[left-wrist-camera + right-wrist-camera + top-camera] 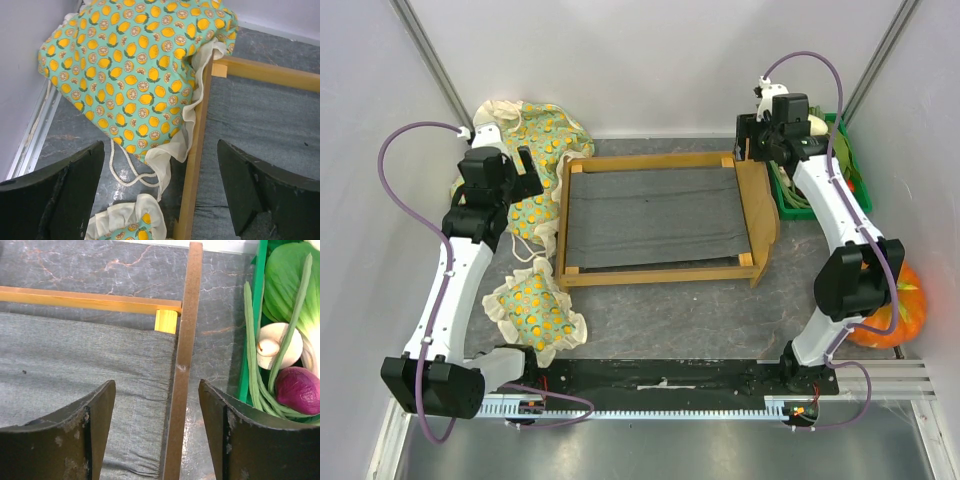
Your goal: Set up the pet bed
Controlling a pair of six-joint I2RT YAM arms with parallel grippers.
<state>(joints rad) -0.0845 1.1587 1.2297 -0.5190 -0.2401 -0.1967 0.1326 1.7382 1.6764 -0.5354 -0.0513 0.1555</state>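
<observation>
While the left fingers (55,200) and right fingers (60,445) stand apart, the pet bed (655,215) lies lengthwise left-right, headboard (763,215) rightward.

Frilled cushion (542,140), pillow (535,308), vegetable crate (261,260), pumpkin (905,315)

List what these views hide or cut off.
Top view: the right arm covers most contents of the green crate and part of the pumpkin; the left arm covers part of the large cushion.
Left wrist view: the bottom edge cuts off the small pillow.
Right wrist view: the right edge cuts the crate; the pet bed shows its headboard only edge-on.
</observation>
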